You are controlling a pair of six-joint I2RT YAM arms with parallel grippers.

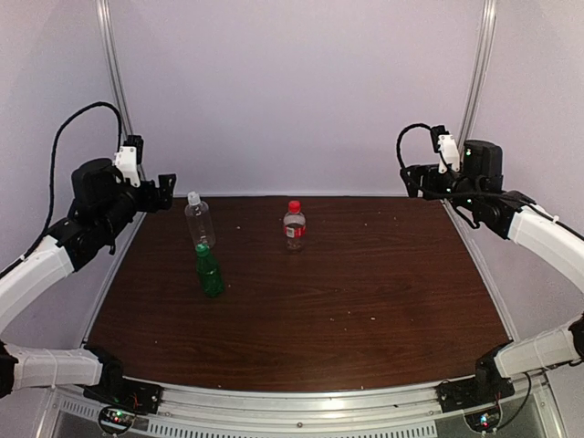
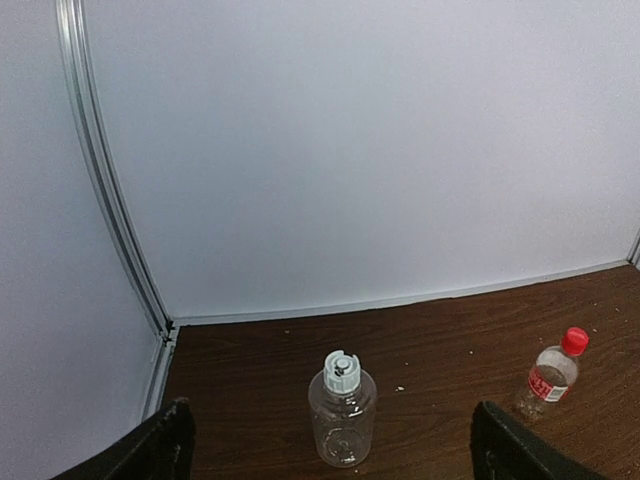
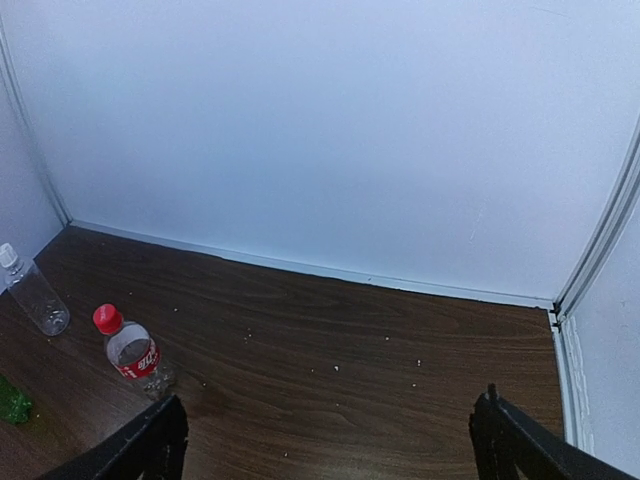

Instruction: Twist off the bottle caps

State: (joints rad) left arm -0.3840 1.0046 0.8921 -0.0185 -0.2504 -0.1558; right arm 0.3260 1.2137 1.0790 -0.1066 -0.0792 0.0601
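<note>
Hovering above the far left corner of the tabletop (image 1: pixel 365 292), the left end effector (image 1: pixel 162 193) is spreading its fingers (image 2: pixel 160 450) wide and gripping nothing. The right end effector (image 1: pixel 408 175) is hanging in the same way above the far right corner, with its fingers (image 3: pixel 150 445) wide apart and nothing between them. Both are staying well apart from the bottles.

All three bottles are standing upright on the left half of the tabletop, each one wearing its cap. The taller clear bottle (image 1: pixel 199 222) is standing farthest left and toward the far edge, carrying the white cap (image 1: pixel 192 196), and in the left wrist view it is sitting low between the two fingers. The green bottle (image 1: pixel 209 271) is standing just on the near side of it, topped by the green cap (image 1: pixel 202 246). The two are overlapping in the top view, so I cannot tell whether they are touching. The short clear bottle with the red label (image 1: pixel 294 228) is standing to the right of the other two, near the middle of the far half and apart from them, with the red cap (image 1: pixel 294 206) sitting on its neck. In the right wrist view only a sliver of the green bottle is showing at the left edge.
</note>
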